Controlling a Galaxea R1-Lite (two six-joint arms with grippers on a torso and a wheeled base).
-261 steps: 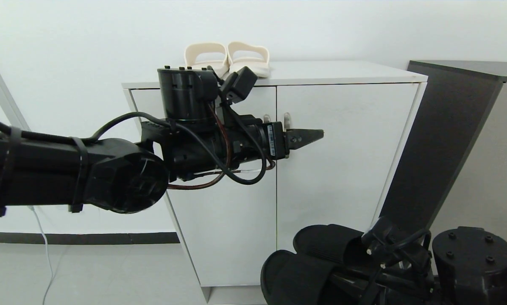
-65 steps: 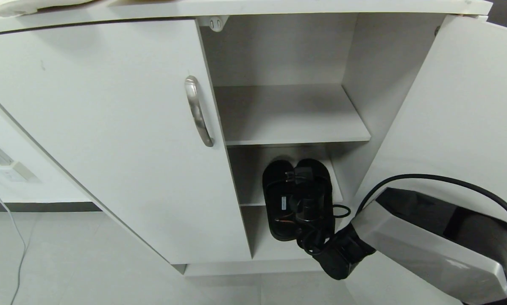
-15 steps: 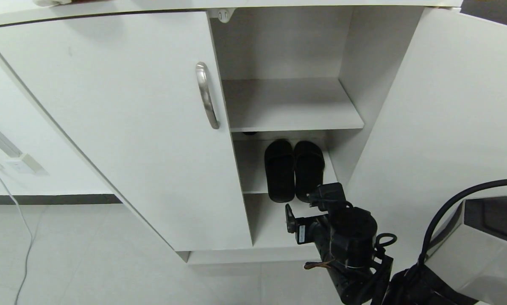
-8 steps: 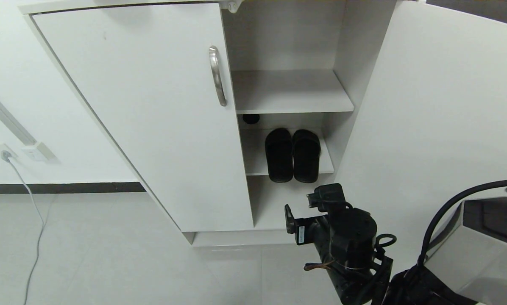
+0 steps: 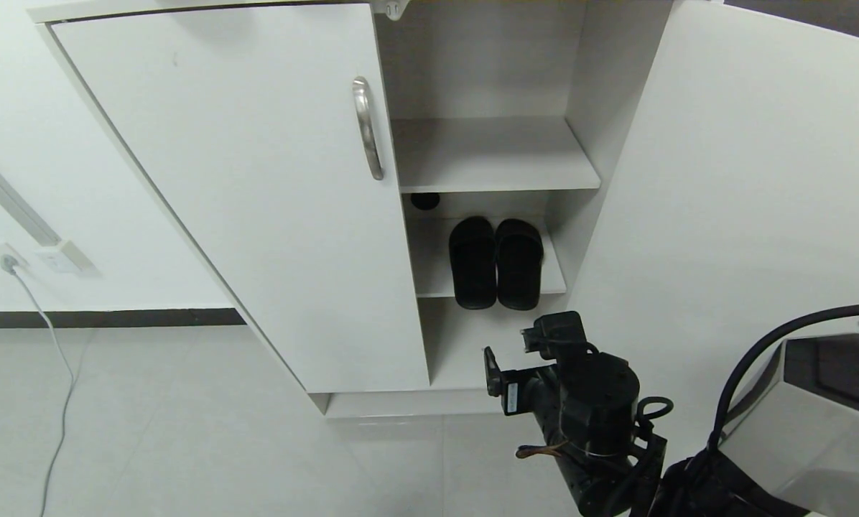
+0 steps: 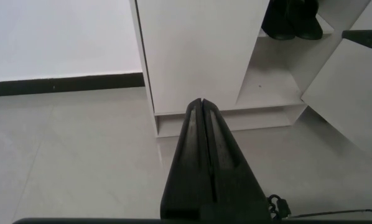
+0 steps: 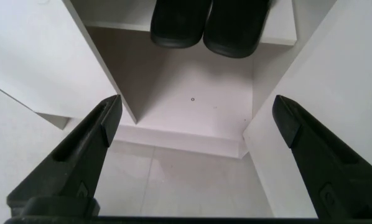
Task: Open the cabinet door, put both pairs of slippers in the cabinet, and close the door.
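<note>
My head camera looks forward and down from above at the cabinet point(image 5: 243, 179), some way back. My left wrist camera faces it from low over the floor point(image 6: 68, 155), well back. My right wrist camera sits near the bottom compartment point(image 7: 192, 93), looking in. All three share the black slippers point(image 5: 498, 262) on their shelf.
</note>
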